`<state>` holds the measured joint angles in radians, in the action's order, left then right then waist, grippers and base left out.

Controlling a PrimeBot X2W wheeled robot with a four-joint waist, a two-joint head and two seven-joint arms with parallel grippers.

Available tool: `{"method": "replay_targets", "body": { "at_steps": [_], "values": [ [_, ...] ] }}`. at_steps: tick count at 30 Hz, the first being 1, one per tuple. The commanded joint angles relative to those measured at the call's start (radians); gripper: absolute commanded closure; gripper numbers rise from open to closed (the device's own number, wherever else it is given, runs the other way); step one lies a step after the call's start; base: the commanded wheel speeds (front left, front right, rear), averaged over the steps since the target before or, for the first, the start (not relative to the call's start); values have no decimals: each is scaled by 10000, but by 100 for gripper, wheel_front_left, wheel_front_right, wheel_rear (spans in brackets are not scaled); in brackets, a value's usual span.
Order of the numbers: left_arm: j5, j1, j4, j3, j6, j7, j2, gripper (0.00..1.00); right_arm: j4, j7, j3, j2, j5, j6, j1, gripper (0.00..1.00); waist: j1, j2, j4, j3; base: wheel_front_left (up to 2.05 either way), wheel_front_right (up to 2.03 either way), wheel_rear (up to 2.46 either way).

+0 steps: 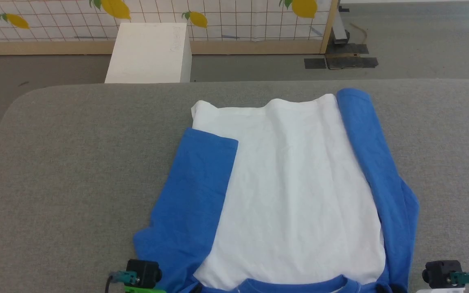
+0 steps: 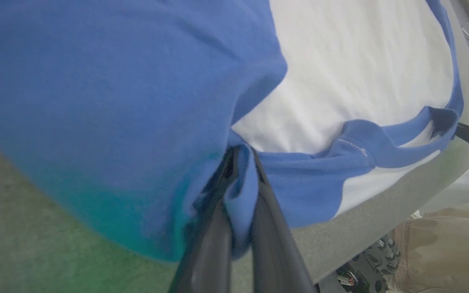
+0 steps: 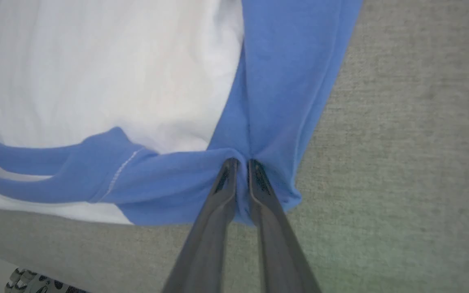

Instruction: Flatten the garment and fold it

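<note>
Between each clamped pair of tips, left gripper [image 2: 242,156] and right gripper [image 3: 241,162], sits a shoulder of the garment [image 1: 295,183]; open both and let go.

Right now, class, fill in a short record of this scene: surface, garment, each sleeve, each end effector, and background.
Surface: grey cloth-covered table
Garment: T-shirt, white body spread out, blue neck band nearest the robot
Left sleeve: blue, folded in, cuff resting on the white body
Right sleeve: blue, lying along the body's right edge
Left end effector: shut on blue fabric beside the neck band
Right end effector: fingers pinching blue fabric at the other shoulder
Background: white box beyond the table's far edge
</note>
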<state>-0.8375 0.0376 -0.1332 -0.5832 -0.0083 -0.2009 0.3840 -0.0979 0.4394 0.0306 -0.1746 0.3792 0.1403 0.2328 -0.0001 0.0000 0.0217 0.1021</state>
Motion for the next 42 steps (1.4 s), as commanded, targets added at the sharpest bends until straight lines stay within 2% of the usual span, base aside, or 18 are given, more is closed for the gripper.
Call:
{"method": "replay_targets", "body": {
  "at_steps": [1, 2, 3, 7, 10, 13, 16, 17, 18, 19, 21, 23, 27, 31, 35, 38, 42],
  "values": [
    [-51, -143, -110, 10, -54, -12, -67, 23, -297, 49, -78, 24, 66, -96, -151, 0, 1, 0, 0, 2, 0, 0, 0],
    [-115, -126, -46, 27, -70, -28, -72, 4, -270, 109, -118, 4, 156, -96, -159, 0, 1, 0, -5, -2, 0, 0, 0],
    [-205, -94, 27, 52, -78, -58, -81, 0, -201, 167, -117, -11, 243, -96, -155, 0, 1, 0, -8, -11, 0, 0, 0],
    [-576, 170, 642, 210, 58, -250, -19, 0, 525, 650, 5, -206, 597, -96, 21, 0, 1, 0, -48, -82, 0, 0, 0],
    [-627, 465, 1429, 475, 361, -88, 133, 0, 1526, 1223, 294, -308, 967, -96, 315, 0, 1, 0, -89, -134, 0, 0, 0],
    [-536, 770, 2318, 929, 764, 421, 255, 0, 2673, 1509, 874, -293, 1187, -96, 557, 0, 1, 0, -109, -135, 0, 0, 0],
    [-109, 1001, 3141, 1473, 1224, 1359, 295, 0, 3750, 1164, 1709, 85, 890, -96, 602, 0, 1, 0, -88, -107, 0, 0, 0],
    [450, 1096, 3584, 1938, 1574, 2566, 113, 0, 4572, 299, 2123, 643, 172, -96, 440, 0, 1, 0, -53, -35, 0, 0, 0],
    [661, 1097, 3661, 2099, 1656, 3112, -19, 0, 4758, -195, 2195, 790, -176, -96, 358, 0, 1, 0, -36, 3, 0, 0, 0],
    [1964, 998, 3508, 2445, 2039, 4429, -324, 0, 4740, -2378, 2245, 1164, -1169, -96, 135, 0, 1, 0, 25, 105, 0, 0, 0],
    [2691, 998, 3425, 2653, 2173, 4592, -625, 0, 4424, -3530, 2113, 1220, -1652, -96, 158, 0, 1, 0, 41, 128, 0, 0, 0],
    [3285, 1077, 3663, 3204, 2251, 4616, -1338, 0, 3911, -4511, 2092, 1234, -1599, -96, 235, 0, 1, 0, 34, 141, 0, 0, 0],
    [4201, 1708, 3714, 4067, 1805, 4622, -2557, 0, 2926, -5781, 1852, 1240, -1440, -96, 380, 0, 1, 0, -4, 144, 0, 0, 0],
    [4598, 1940, 3632, 4697, 1118, 4624, -3077, 0, 2331, -6336, 1789, 1241, -1332, -96, 273, 0, 1, 0, -12, 191, 0, 0, 0],
    [5070, 1574, 3521, 5102, 574, 4624, -3183, 0, 2188, -6534, 1911, 1242, -1414, -96, 24, 0, 1, 0, 12, 331, 0, 0, 0],
    [5300, 895, 3069, 5025, 119, 4623, -2999, 0, 2250, -6586, 1955, 1242, -1454, -96, -128, 0, 1, 0, 34, 565, 0, 0, 0],
    [5372, -481, 2403, 4629, -380, 3483, -2490, 0, 2426, -6555, 1850, 1242, -1488, -96, -305, 0, 1, 0, -9, 1073, 0, 0, 0]
  ]
}}
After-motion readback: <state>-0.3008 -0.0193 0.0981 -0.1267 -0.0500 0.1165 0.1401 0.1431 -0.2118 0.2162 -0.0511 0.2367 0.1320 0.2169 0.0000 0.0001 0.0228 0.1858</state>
